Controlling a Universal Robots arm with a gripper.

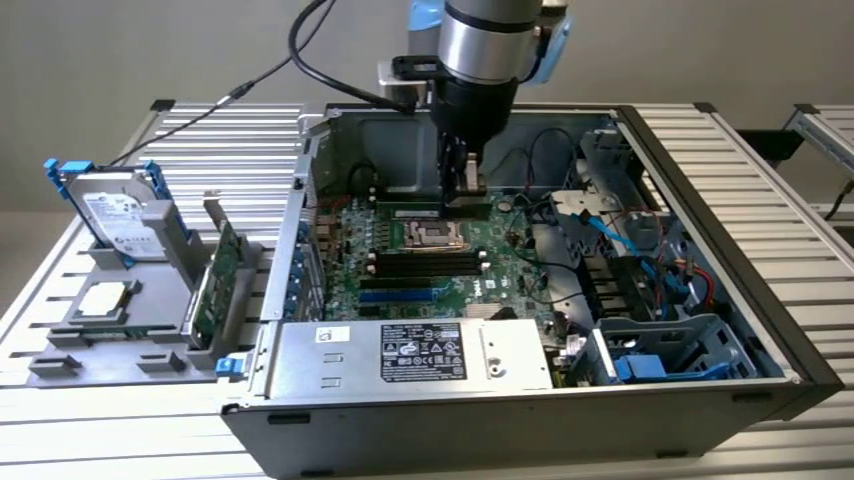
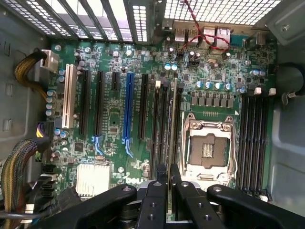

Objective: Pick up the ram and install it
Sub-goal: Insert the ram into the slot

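The ram [image 1: 411, 211] is a narrow green stick held on edge in the air above the memory slots beside the CPU socket [image 1: 434, 237], inside the open computer case [image 1: 747, 300]. My gripper [image 1: 462, 200] reaches straight down into the case and is shut on the ram near its middle. In the wrist view the ram [image 2: 171, 124] appears edge-on as a thin line running along a black slot beside the CPU socket [image 2: 208, 150]. The black fingers [image 2: 155, 200] of my gripper [image 2: 169, 183] press on it from both sides. The ram is not yet seated.
A grey holder [image 1: 80, 345] on the exterior view's left carries a silver hard drive with blue rails [image 1: 114, 205], a wider green card with a bracket [image 1: 214, 270] and a CPU chip [image 1: 107, 300]. The power supply [image 1: 414, 355], blue cables [image 1: 614, 235] and case walls crowd the motherboard.
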